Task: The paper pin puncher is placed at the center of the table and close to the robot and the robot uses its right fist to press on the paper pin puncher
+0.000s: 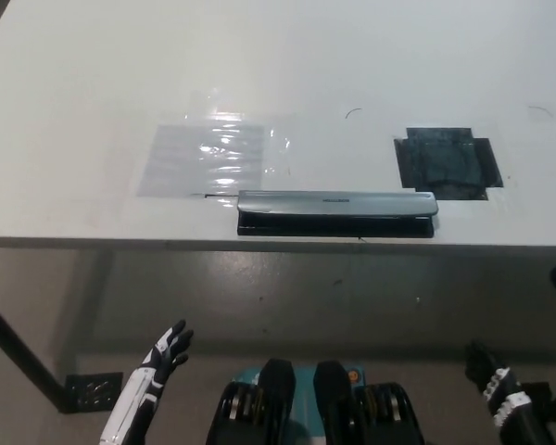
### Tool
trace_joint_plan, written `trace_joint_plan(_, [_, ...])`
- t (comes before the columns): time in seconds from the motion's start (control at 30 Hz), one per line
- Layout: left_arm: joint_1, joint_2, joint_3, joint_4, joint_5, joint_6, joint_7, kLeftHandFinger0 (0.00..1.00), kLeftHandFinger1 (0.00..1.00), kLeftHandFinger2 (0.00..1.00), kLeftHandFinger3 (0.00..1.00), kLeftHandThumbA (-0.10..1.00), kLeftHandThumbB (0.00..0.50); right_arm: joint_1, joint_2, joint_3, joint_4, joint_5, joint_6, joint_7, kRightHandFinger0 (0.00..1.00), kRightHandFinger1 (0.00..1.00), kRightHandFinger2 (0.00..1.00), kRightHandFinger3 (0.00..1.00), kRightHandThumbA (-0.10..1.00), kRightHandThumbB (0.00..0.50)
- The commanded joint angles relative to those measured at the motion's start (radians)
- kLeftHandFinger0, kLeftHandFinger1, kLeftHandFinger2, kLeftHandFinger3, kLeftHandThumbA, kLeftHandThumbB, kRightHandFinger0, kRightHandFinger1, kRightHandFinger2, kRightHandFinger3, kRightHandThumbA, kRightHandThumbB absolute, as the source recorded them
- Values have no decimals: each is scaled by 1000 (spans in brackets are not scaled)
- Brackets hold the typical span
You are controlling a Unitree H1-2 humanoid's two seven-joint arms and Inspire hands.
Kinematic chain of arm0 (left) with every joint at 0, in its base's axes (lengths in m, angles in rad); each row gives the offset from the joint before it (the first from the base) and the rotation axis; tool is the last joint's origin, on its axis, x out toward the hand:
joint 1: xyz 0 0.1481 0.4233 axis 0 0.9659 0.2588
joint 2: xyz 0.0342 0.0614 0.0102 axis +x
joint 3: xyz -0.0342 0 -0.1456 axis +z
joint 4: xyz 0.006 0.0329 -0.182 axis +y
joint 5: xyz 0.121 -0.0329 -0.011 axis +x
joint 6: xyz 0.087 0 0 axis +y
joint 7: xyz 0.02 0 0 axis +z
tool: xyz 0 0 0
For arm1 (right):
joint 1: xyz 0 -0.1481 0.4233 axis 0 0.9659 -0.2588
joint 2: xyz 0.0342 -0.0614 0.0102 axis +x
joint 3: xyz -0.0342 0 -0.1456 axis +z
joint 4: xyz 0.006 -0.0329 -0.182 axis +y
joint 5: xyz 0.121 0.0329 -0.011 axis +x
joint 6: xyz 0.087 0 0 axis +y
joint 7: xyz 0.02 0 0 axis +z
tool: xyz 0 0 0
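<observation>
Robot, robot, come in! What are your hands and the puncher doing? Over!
Left hand open, low below the table. Right hand low too, off the paper pin puncher. Puncher at the table's near edge, nothing on it.

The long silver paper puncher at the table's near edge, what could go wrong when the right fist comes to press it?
1. The long silver and black paper puncher lies right along the white table's near edge; an off-centre press might tip or slide it off.
2. The black right hand is low, below table level, so rising it might clip the edge.
</observation>
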Motion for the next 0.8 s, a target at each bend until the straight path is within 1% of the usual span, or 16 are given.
trace_joint_plan(0.0, [11, 7, 11, -21, -25, -50, -16, 1000, 1000, 1000, 1000, 1000, 266, -18, 14, 15, 53, -4, -38, 34, 1000, 1000, 1000, 1000, 1000, 345])
trace_joint_plan(0.03, [11, 8, 10, -17, -25, -55, -18, 1000, 1000, 1000, 1000, 1000, 258, -21, 17, 14, 66, -6, -43, 33, 1000, 1000, 1000, 1000, 1000, 338])
trace_joint_plan(0.07, [9, 9, 10, -9, -20, -63, -16, 1000, 1000, 1000, 1000, 1000, 267, -27, 20, 13, 81, -6, -49, 32, 1000, 1000, 1000, 1000, 1000, 326])
trace_joint_plan(0.1, [9, 8, 10, -5, -10, -66, -10, 1000, 1000, 1000, 1000, 1000, 264, -29, 20, 11, 89, -5, -50, 33, 1000, 1000, 1000, 1000, 1000, 322])
trace_joint_plan(0.23, [6, 6, 9, -4, -4, -54, -7, 1000, 1000, 1000, 1000, 1000, 289, -41, 24, 3, 109, -4, -50, 32, 1000, 1000, 1000, 1000, 1000, 354])
trace_joint_plan(0.27, [4, 7, 9, -4, -5, -54, -8, 1000, 1000, 1000, 1000, 1000, 285, -46, 26, 1, 118, -7, -54, 31, 1000, 1000, 1000, 1000, 1000, 355])
trace_joint_plan(0.3, [11, 6, 7, -6, -9, -56, -11, 1000, 1000, 1000, 1000, 1000, 277, -42, 25, 2, 120, -4, -52, 34, 1000, 1000, 1000, 1000, 1000, 367])
trace_joint_plan(0.43, [12, 7, 7, 0, -3, -66, -8, 1000, 1000, 1000, 1000, 1000, 281, -41, 31, 2, 126, -8, -51, 32, 1000, 1000, 1000, 1000, 1000, 372])
trace_joint_plan(0.5, [5, 5, 9, 0, -7, -64, -8, 1000, 1000, 1000, 1000, 1000, 279, -51, 32, 3, 140, -19, -67, 32, 1000, 1000, 1000, 1000, 1000, 367])
trace_joint_plan(0.6, [3, 8, 8, -2, -3, -63, -9, 1000, 1000, 1000, 1000, 1000, 277, -57, 26, 8, 143, -19, -63, 45, 1000, 1000, 1000, 1000, 1000, 375])
trace_joint_plan(0.63, [3, 10, 8, -4, 0, -62, -9, 1000, 1000, 1000, 1000, 1000, 277, -58, 27, 7, 144, -12, -62, 48, 1000, 1000, 1000, 1000, 1000, 363])
trace_joint_plan(0.7, [-8, 6, 8, 0, 2, -62, -6, 1000, 1000, 1000, 1000, 1000, 278, -69, 24, 2, 145, -7, -58, 51, 1000, 1000, 1000, 1000, 1000, 362])
trace_joint_plan(0.77, [-5, 7, 10, 1, -1, -60, -6, 1000, 1000, 1000, 1000, 1000, 298, -71, 28, 1, 148, -18, -57, 45, 1000, 1000, 1000, 1000, 1000, 367])
